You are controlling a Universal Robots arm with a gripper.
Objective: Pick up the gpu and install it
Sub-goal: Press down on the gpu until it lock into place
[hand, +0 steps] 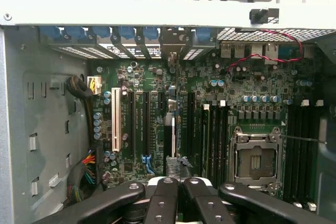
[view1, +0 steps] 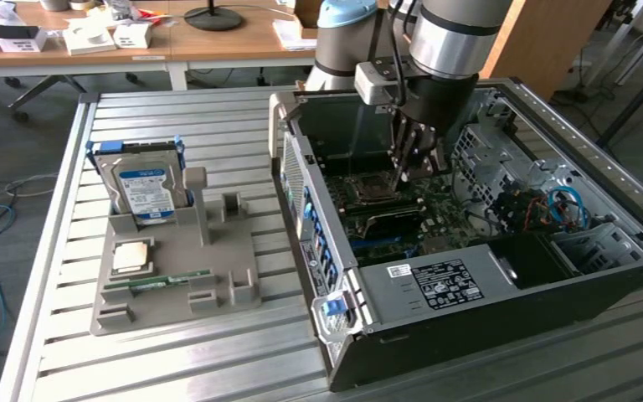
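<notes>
Your gripper (view1: 412,170) is deep inside the open computer case (view1: 589,142), over the motherboard's middle. In the wrist view the gripper (hand: 177,183) is clenched, its two fingers pressed together on the top edge of the gpu (hand: 173,128). You see that card edge-on, as a thin dark strip running from the fingers towards the case's rear wall. Its metal end plate stands among the blue slot latches (hand: 126,32) there. Whether the card sits fully in its slot, you cannot tell.

The card has close neighbours. On one side lie black expansion slots and a white PCI slot (hand: 115,119), with a cable bundle (hand: 79,87) beyond them by the case wall. On the other side lie more long black slots, then the open CPU socket (hand: 255,158) and the memory slots (hand: 302,140). A red wire (hand: 262,56) loops along the rear ports.

In the exterior view the power supply (view1: 444,280) fills the case's near end, and blue cables (view1: 568,205) curl at its right side.

Outside the case, near the slatted table's (view1: 187,360) left edge, a grey fixture (view1: 171,311) carries a hard drive (view1: 143,188) standing upright, a processor chip (view1: 134,254) and a green RAM stick (view1: 171,280).
</notes>
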